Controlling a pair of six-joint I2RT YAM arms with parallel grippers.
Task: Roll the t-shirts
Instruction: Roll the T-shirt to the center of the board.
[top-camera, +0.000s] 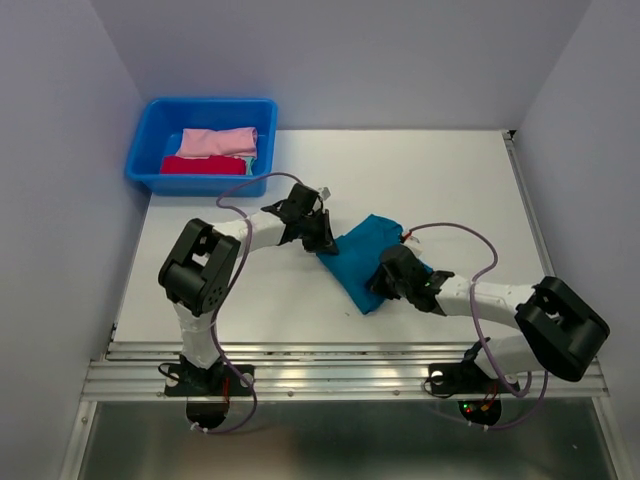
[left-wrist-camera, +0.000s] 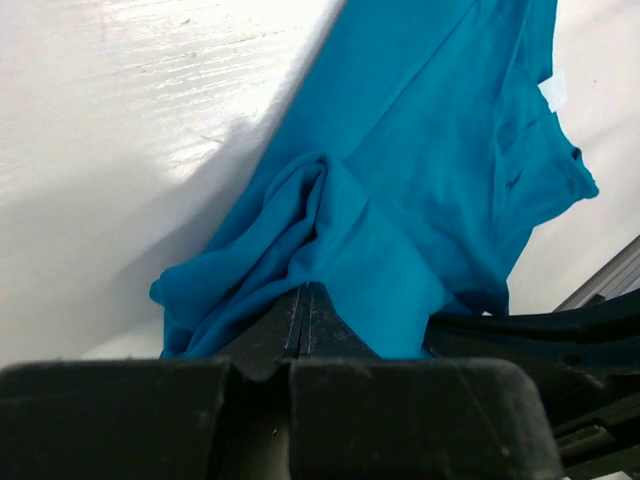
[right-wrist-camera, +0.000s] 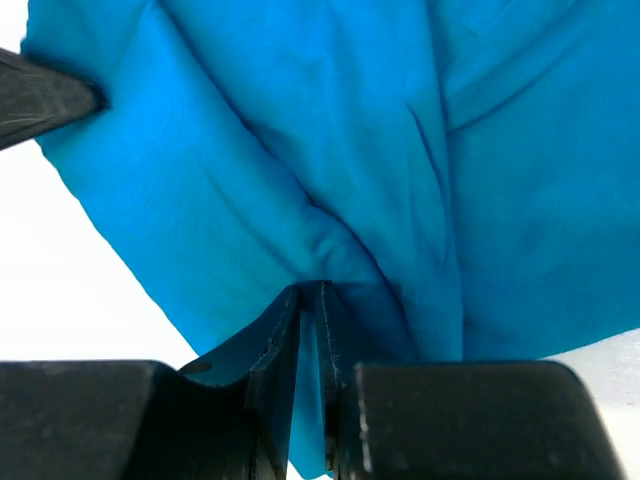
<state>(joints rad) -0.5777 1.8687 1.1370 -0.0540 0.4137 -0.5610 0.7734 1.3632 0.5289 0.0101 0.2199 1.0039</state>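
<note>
A teal-blue t-shirt (top-camera: 362, 260) lies folded in a broad, roughly square shape on the white table (top-camera: 420, 180), between the two arms. My left gripper (top-camera: 322, 240) is shut on its far left edge; in the left wrist view the cloth (left-wrist-camera: 400, 180) bunches up at the closed fingertips (left-wrist-camera: 306, 290). My right gripper (top-camera: 383, 283) is shut on its near edge; in the right wrist view the cloth (right-wrist-camera: 330, 150) is pinched between the fingers (right-wrist-camera: 310, 292). A pink shirt bundle (top-camera: 218, 141) and a red one (top-camera: 203, 166) lie in the blue tub.
A bright-blue plastic tub (top-camera: 150, 130) stands at the back left corner. Grey walls close in the table on the left, back and right. A metal rail (top-camera: 350, 375) runs along the near edge. The left gripper's tip shows in the right wrist view (right-wrist-camera: 45, 100).
</note>
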